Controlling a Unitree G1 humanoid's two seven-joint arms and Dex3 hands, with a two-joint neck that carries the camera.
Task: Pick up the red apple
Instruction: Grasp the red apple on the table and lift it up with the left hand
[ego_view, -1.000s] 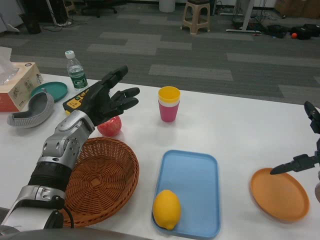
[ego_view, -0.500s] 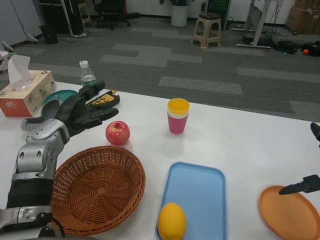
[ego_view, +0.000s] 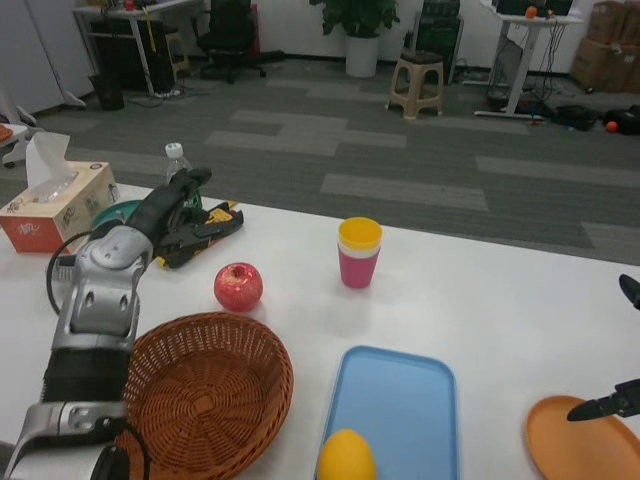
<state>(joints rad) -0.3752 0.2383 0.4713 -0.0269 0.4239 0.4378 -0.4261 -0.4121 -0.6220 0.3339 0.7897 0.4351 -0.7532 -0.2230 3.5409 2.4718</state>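
The red apple (ego_view: 238, 287) stands free on the white table (ego_view: 480, 300), just beyond the rim of the wicker basket (ego_view: 205, 400). My left hand (ego_view: 178, 222) hovers to the apple's left and a little behind it, fingers spread toward the right, holding nothing and not touching the fruit. Of my right hand (ego_view: 618, 380) only a few spread black fingers show at the right edge, above the orange plate (ego_view: 585, 445), far from the apple.
Stacked yellow and pink cups (ego_view: 359, 252) stand right of the apple. A blue tray (ego_view: 400, 400) holds a lemon (ego_view: 347, 460). At the far left are a tissue box (ego_view: 55, 190), a water bottle (ego_view: 176, 162), a teal plate (ego_view: 110, 212) and a yellow-black device (ego_view: 222, 213).
The camera has tilted upward, showing more floor. My left hand has drawn back from over the apple to its left side; the apple is now fully uncovered and has stayed put.
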